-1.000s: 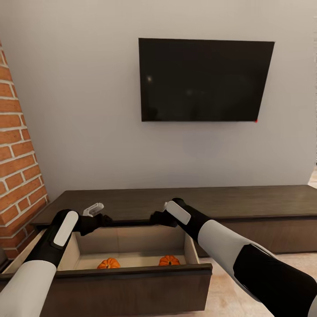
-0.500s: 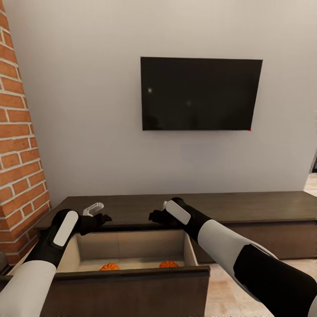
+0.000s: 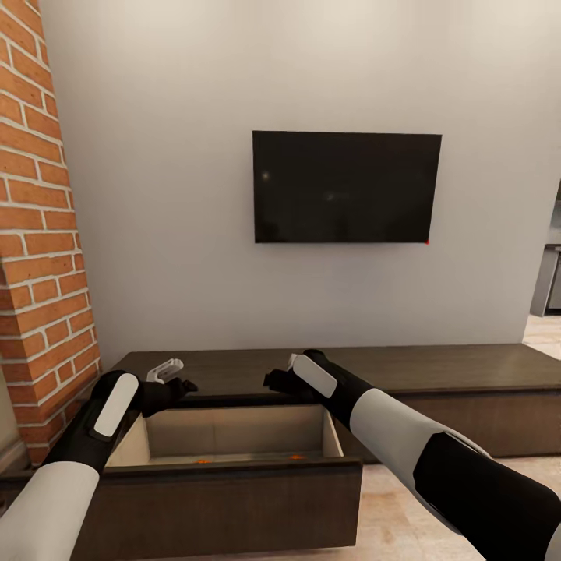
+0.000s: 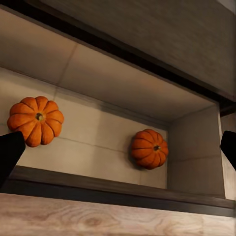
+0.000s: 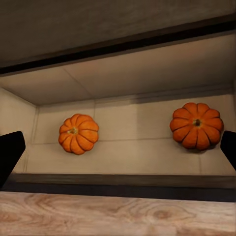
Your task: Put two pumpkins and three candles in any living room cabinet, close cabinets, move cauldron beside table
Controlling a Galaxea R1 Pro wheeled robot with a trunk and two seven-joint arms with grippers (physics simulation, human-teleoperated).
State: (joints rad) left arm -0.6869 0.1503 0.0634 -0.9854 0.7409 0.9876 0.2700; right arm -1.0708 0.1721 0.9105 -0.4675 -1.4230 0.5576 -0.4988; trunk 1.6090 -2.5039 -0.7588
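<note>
Head view: both arms reach over an open drawer point(image 3: 234, 467) pulled out of the long dark cabinet point(image 3: 436, 370) under the black TV point(image 3: 347, 187), with a brick fireplace point(image 3: 39, 234) on the left. The left gripper point(image 3: 183, 383) and right gripper point(image 3: 273, 382) hang above the drawer's back edge, well apart. Down both wrist cameras, two pumpkins sit on the pale drawer floor, apart from each other. Each gripper's dark fingertips point(image 4: 10, 152) point(image 5: 10, 152) stand spread wide at the picture edges, both pumpkins lying between them farther down, untouched.
</note>
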